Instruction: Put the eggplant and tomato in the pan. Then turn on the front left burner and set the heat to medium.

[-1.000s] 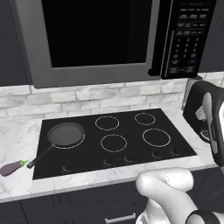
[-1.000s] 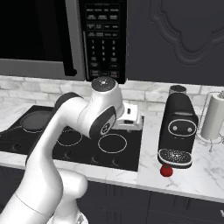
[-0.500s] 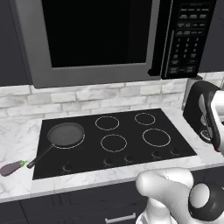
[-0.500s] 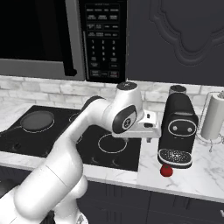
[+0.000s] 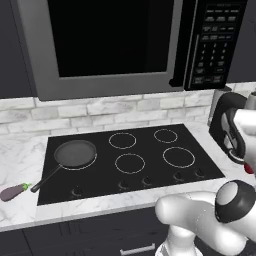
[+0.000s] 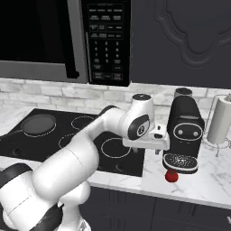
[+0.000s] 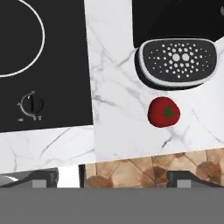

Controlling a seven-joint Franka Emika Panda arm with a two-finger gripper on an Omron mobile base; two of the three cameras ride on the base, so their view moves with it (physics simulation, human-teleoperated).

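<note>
The small red tomato lies on the marble counter just in front of the coffee machine's drip tray; it also appears as the tomato and as a red edge. My gripper hangs open above the counter's front edge, and the tomato sits ahead and to the right of its midline. From the right base view the gripper hovers left of and above the tomato. The empty pan rests on the front left burner. The eggplant lies on the counter beside the pan's handle.
A black coffee machine stands right behind the tomato, with a paper towel roll to its right. A burner knob sits on the cooktop's front strip. A microwave hangs above the cooktop.
My arm has swung right, from over the cooktop to the counter in front of the coffee machine. Pan, eggplant and tomato have not moved.
</note>
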